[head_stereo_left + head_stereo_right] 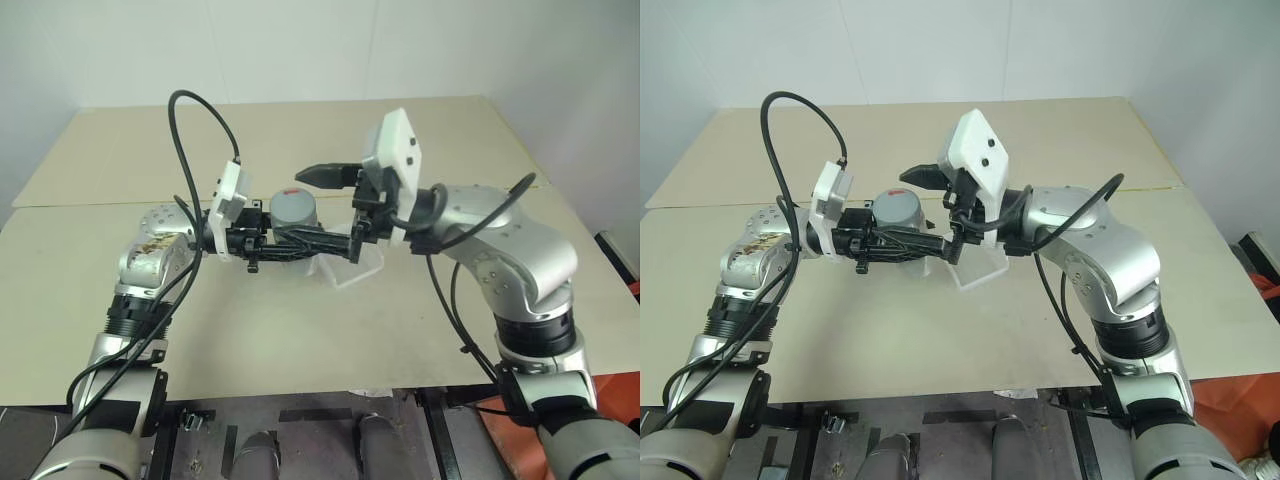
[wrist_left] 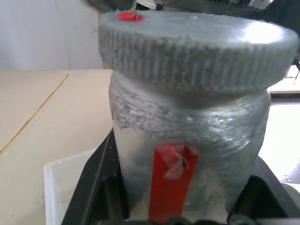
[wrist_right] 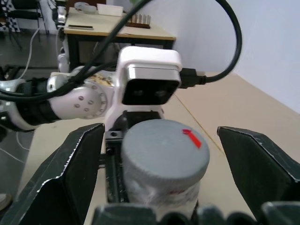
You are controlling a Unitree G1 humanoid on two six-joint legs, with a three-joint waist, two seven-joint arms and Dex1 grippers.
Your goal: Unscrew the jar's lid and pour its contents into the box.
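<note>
My left gripper [image 1: 285, 238] is shut on the jar [image 1: 296, 222], a grey cylinder with a strip of red tape [image 2: 172, 180] on its side, held upright above the table. The ribbed grey lid [image 3: 165, 149] sits on the jar and has a small red mark on top. My right gripper [image 1: 312, 208] comes in from the right and stands open, one finger [image 3: 70, 164] on each side of the lid without touching it. The clear box [image 1: 356, 268] lies on the table just below and to the right of the jar. The contents are hidden inside the jar.
The tan table [image 1: 300, 330] runs wide around the box, with a seam line [image 1: 100, 200] across it. Black cables [image 1: 190, 110] loop from both wrists. A white wall rises behind the far table edge.
</note>
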